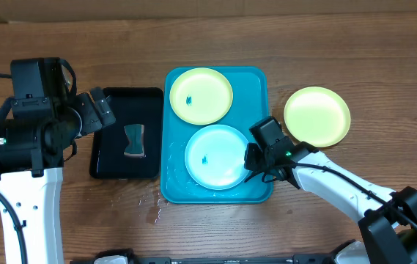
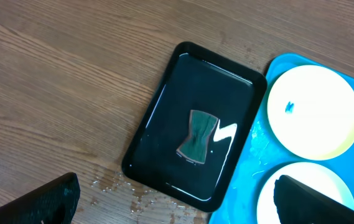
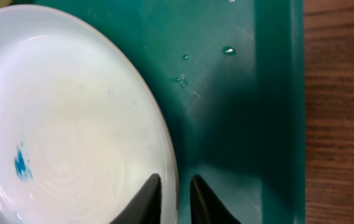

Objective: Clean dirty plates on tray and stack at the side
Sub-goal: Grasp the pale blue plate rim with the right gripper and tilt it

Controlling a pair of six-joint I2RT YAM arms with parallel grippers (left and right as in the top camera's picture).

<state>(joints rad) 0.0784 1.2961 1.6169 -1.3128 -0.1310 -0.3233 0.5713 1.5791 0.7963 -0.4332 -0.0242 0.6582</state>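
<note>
On the cyan-blue tray (image 1: 256, 81) (image 2: 257, 143) (image 3: 245, 93) lie two plates. A pale yellow-green plate (image 1: 201, 95) (image 2: 313, 112) with a blue smudge is at the far end. A light cyan plate (image 1: 217, 155) (image 2: 270, 199) (image 3: 71, 112), also smudged, lies flat at the near end. My right gripper (image 1: 256, 158) (image 3: 175, 186) has its jaws closed narrowly around this plate's right rim, one finger inside and one outside. Another yellow-green plate (image 1: 316, 116) rests on the table to the right of the tray. My left gripper (image 1: 102, 110) (image 2: 177, 205) hangs wide open and holds nothing, above the black tray's left edge.
A black tray (image 1: 105, 165) (image 2: 164, 81) stands left of the blue tray, with a grey-green sponge (image 1: 134, 141) (image 2: 196, 137) in shallow water. Water drops (image 1: 149, 205) (image 2: 121, 186) wet the wooden table near both trays' front corners.
</note>
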